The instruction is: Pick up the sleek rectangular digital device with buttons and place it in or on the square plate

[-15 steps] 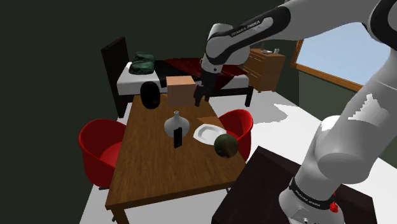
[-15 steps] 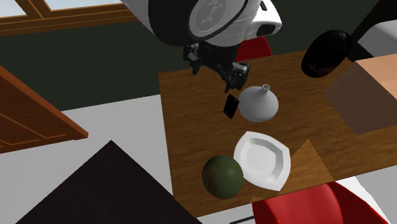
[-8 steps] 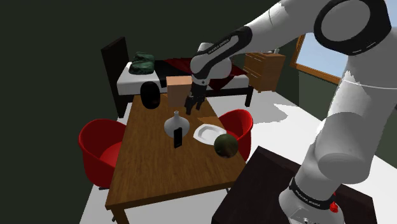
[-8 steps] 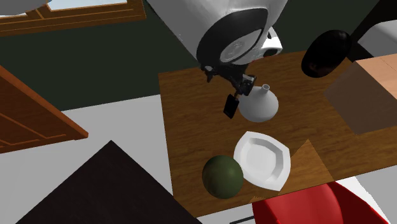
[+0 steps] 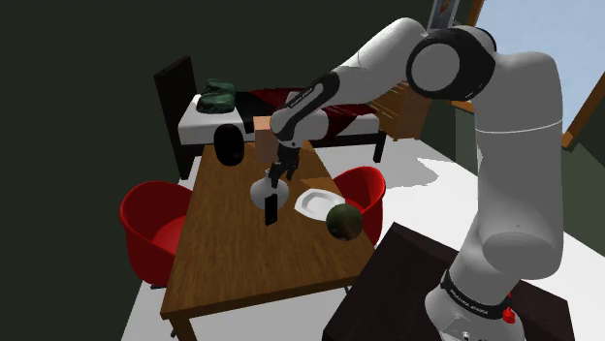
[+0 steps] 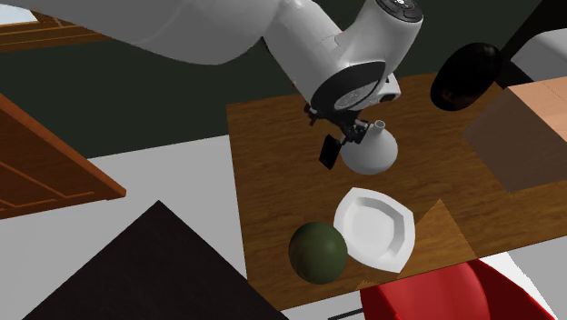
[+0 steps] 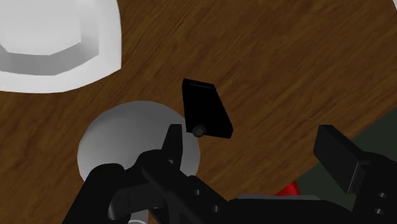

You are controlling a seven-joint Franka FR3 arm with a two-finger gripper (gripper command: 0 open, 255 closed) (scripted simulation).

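1. On the wooden table, the black rectangular device stands free, apparently on end, just beside a grey vase and near the table's edge.
2. Above it hovers the black gripper with its jaws spread wide and nothing between them. The device sits ahead of the fingers, not inside their gap, and one finger hangs over the vase's shoulder.
3. The likely trouble is that a straight descent could drive that finger into the vase, shoving it or toppling the slim device. A thing balanced on end would probably fall at a glancing touch, so the hand needs to shift clear of the vase first.
4. The white square plate lies near, beside the vase, with a dark green ball just beside its rim. The vase's neck stands to the side of a low carry.
5. A brown box, a black round object and a red chair are well apart from the route.
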